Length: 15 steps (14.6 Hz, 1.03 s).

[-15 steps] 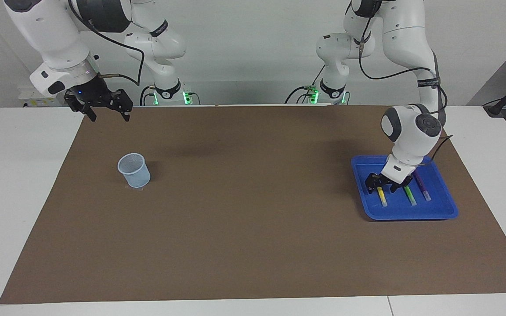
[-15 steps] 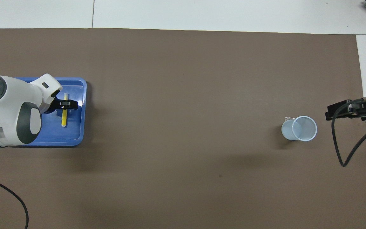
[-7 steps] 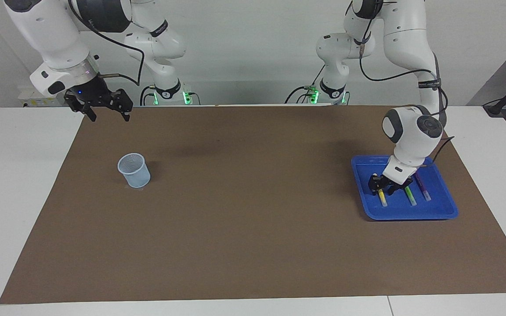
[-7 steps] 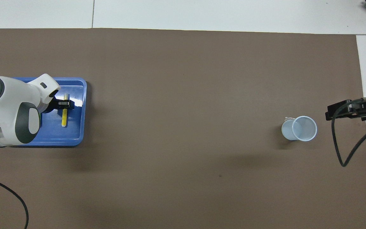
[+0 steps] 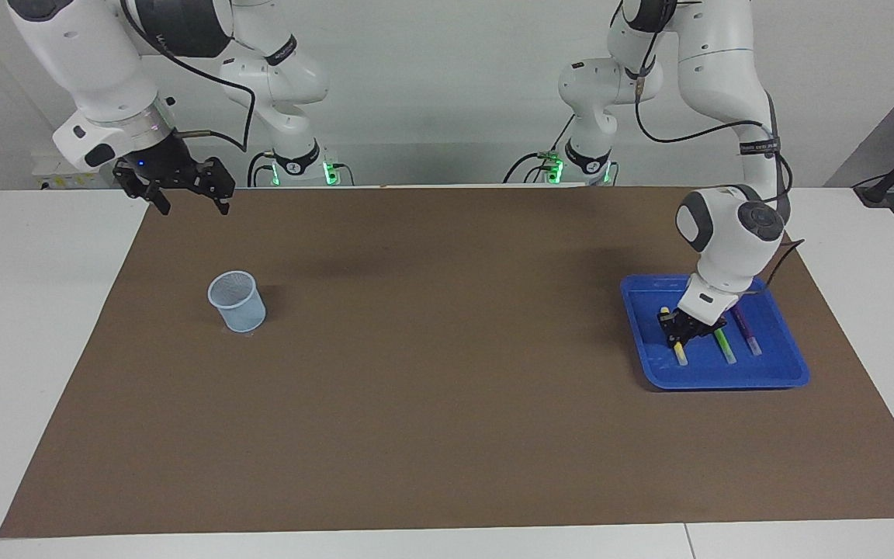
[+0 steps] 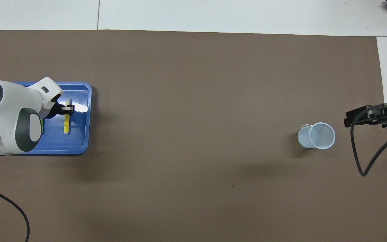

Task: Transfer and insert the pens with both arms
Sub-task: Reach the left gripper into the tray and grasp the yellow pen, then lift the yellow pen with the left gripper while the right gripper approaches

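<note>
I count 3 pens: 1 yellow pen (image 5: 678, 351), 1 green pen (image 5: 724, 347), 1 purple pen (image 5: 747, 332); 1 blue tray (image 5: 726, 377), 1 cup (image 5: 237, 301).

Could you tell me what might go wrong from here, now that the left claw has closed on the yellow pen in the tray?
1. The left claw grips the yellow pen near one end, so it may tilt when lifted.
2. The green pen lies close beside and could be nudged.
3. The cup is light and could tip at insertion.

Bright even light, soft shadows
</note>
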Tool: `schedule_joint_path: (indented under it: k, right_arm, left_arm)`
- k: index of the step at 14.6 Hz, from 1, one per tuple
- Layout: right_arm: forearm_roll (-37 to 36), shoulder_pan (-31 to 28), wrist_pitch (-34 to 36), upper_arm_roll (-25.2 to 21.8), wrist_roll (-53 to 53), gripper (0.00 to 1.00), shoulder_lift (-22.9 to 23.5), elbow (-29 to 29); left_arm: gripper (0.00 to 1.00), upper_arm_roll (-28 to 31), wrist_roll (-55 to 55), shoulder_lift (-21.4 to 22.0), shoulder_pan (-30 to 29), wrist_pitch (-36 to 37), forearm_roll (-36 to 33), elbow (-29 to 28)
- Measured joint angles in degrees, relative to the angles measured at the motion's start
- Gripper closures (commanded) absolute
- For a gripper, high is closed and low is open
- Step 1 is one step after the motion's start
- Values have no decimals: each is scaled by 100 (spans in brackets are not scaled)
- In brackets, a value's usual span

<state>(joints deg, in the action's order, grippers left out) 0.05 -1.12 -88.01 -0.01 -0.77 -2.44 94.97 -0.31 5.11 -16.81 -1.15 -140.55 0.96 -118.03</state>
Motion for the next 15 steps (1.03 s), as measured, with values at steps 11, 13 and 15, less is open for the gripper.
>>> schedule_joint_path:
  k: [11, 13, 15]
  right_arm:
    - [0, 0, 0, 0, 0, 0, 0, 0]
    - [0, 0, 0, 0, 0, 0, 0, 0]
    - [0, 0, 0, 0, 0, 0, 0, 0]
  left_arm:
    - [100, -92, -859, 173, 14, 1898, 189, 1060]
    - [100, -151, -1454, 407, 55, 2248, 476, 1157]
    - [100, -198, -2223, 676, 91, 2519, 815, 1207]
